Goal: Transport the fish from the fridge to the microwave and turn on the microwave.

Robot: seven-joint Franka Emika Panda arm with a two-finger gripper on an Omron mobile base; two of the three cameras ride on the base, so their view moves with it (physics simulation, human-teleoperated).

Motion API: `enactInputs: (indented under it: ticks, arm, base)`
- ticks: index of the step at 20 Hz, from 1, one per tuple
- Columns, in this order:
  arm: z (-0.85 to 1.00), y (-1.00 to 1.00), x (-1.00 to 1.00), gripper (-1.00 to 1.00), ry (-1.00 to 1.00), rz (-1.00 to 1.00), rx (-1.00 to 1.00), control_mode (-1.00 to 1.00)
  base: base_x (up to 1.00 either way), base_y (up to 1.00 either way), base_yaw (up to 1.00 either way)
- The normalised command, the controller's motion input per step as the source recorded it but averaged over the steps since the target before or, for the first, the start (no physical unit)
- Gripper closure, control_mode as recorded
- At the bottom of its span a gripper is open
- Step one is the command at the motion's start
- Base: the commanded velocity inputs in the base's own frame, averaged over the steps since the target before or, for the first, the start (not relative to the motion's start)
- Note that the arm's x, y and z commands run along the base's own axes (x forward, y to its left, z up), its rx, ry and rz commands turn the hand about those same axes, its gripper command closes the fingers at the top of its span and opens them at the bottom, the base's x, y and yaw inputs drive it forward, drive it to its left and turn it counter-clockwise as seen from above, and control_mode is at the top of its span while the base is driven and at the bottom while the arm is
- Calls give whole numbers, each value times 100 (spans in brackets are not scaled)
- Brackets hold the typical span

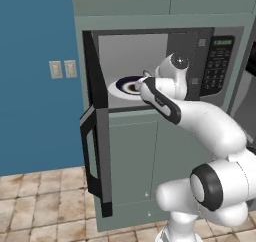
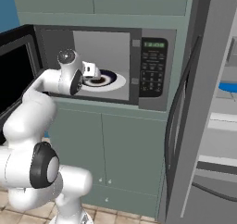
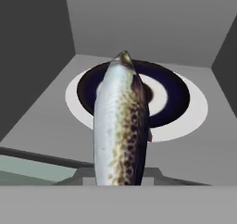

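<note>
A silver fish (image 3: 120, 126) with brown speckles sticks out of my gripper (image 2: 92, 71), which is shut on it. The fish hides the fingertips in the hand view. Its nose points into the open microwave (image 2: 152, 65), above the near side of the white turntable plate (image 3: 194, 112) with its dark ring. From the left base view the gripper (image 1: 142, 83) is just inside the microwave (image 1: 220, 61) opening, over the front of the plate (image 1: 117, 86). The fridge (image 2: 203, 102) stands open at the right.
The microwave door (image 1: 95, 151) is swung wide open to the left, next to my arm. Closed cabinets (image 2: 106, 149) sit below and above. The fridge's thick door stands edge-on just right of the keypad (image 2: 150, 72). A blue thing (image 2: 227, 86) lies on a fridge shelf.
</note>
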Motion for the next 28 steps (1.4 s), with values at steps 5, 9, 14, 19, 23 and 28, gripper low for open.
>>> enactInputs:
  ticks: [5,9,14,19,23,28]
  arm:
    - [-22,10,39,100,12,0,-8,-100]
    - [-25,4,33,100,9,0,-5,-100]
    - [-20,0,33,100,4,0,-1,-100]
    - [-13,0,34,100,0,0,0,-100]
    - [-13,0,32,100,0,0,0,-100]
    - [-15,0,31,100,0,0,0,-100]
  base:
    - [0,0,0]
    - [0,0,0]
    - [0,0,0]
    - [0,0,0]
    - [0,0,0]
    - [0,0,0]
